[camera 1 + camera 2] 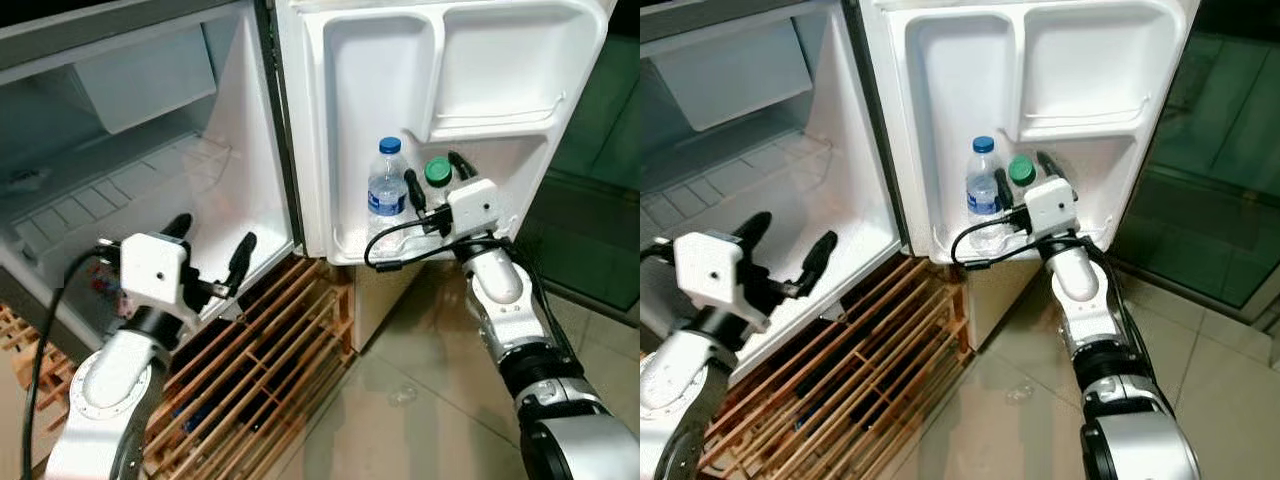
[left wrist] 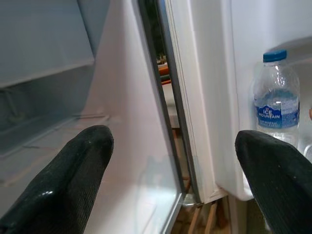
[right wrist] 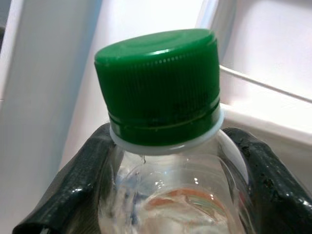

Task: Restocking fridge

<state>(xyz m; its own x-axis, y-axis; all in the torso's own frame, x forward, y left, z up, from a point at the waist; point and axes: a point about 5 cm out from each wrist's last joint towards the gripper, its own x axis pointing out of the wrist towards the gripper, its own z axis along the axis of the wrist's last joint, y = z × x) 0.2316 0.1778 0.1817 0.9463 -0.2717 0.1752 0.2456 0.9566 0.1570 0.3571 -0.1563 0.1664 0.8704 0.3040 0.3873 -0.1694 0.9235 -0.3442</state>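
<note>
A clear bottle with a green cap point(image 1: 437, 172) stands upright in the lower door shelf point(image 1: 345, 252) of the open fridge. My right gripper point(image 1: 433, 170) is shut on it just below the cap, a black finger point(image 3: 73, 190) on each side of the bottle's shoulder. Beside it, toward the hinge, stands a water bottle with a blue cap point(image 1: 387, 190) and a blue label. My left gripper point(image 1: 213, 236) hangs open and holds nothing, in front of the fridge's white inner side wall point(image 2: 126, 122).
The fridge cavity point(image 1: 110, 190) holds a clear shelf and a small freezer box at the top. A slatted wooden rack point(image 1: 270, 370) lies below the fridge. Beige floor tiles point(image 1: 420, 410) spread under the door, with a dark glass panel point(image 1: 600, 150) at the right.
</note>
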